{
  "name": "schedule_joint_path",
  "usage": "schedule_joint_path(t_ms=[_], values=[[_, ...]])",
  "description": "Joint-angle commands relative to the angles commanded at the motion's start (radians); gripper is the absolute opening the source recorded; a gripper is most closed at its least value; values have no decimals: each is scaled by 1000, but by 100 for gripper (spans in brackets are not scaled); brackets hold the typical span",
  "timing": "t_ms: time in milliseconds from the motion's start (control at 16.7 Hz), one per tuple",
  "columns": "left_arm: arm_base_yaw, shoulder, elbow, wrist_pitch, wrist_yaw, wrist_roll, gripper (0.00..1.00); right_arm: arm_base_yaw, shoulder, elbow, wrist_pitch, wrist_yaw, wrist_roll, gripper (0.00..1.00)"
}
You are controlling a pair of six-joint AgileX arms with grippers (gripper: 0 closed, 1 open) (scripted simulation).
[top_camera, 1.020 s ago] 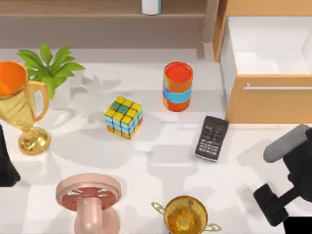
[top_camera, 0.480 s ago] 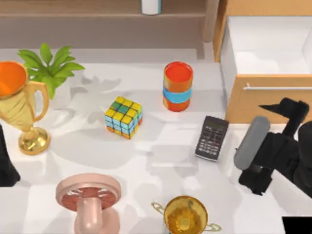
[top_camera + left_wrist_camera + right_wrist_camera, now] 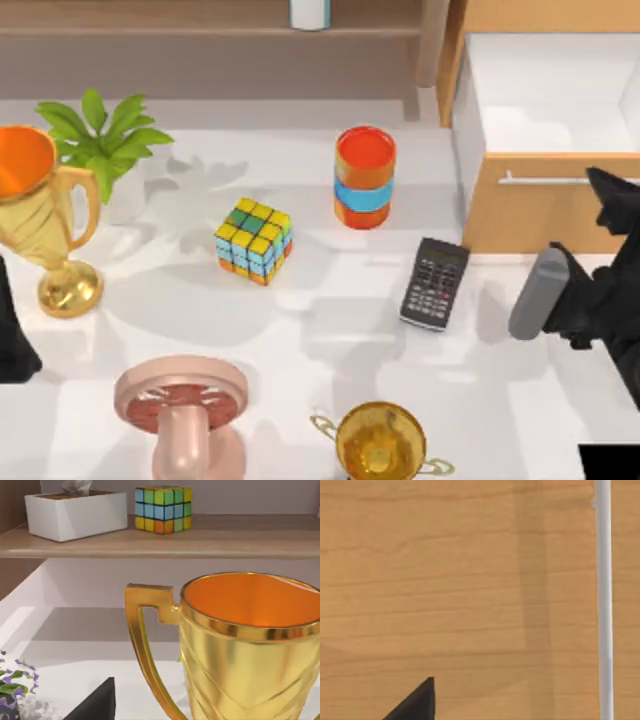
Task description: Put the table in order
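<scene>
The right gripper (image 3: 612,190) has swung up to the open drawer's (image 3: 540,205) wooden front, far from the calculator (image 3: 435,283) on the white surface (image 3: 330,330); I cannot tell its jaws; tidying barely begun.

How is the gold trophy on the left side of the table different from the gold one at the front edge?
The left trophy shows its whole shape: orange-lined cup, one clear side handle, stem and round foot. The front trophy is seen from straight above, so its stem and foot are hidden. Its bowl looks gold inside, not orange, and small curled handles stick out on both sides. Both are shiny gold cups standing on the white table.
</scene>
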Motion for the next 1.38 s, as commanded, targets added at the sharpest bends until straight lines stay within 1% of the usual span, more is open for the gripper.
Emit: schedule_joint_path(t_ms=[180, 360, 720, 1020, 1260, 1380], values=[[0, 0, 0, 0, 0, 0, 100, -39, 81, -1, 162, 60, -103, 100], [0, 0, 0, 0, 0, 0, 100, -60, 120, 2, 232, 90, -147, 100], [0, 0, 0, 0, 0, 0, 100, -58, 123, 6, 229, 89, -147, 100], [0, 0, 0, 0, 0, 0, 100, -95, 135, 86, 164, 57, -148, 100], [0, 0, 0, 0, 0, 0, 100, -99, 137, 96, 156, 53, -148, 100], [0, 0, 0, 0, 0, 0, 100, -99, 137, 96, 156, 53, -148, 85]])
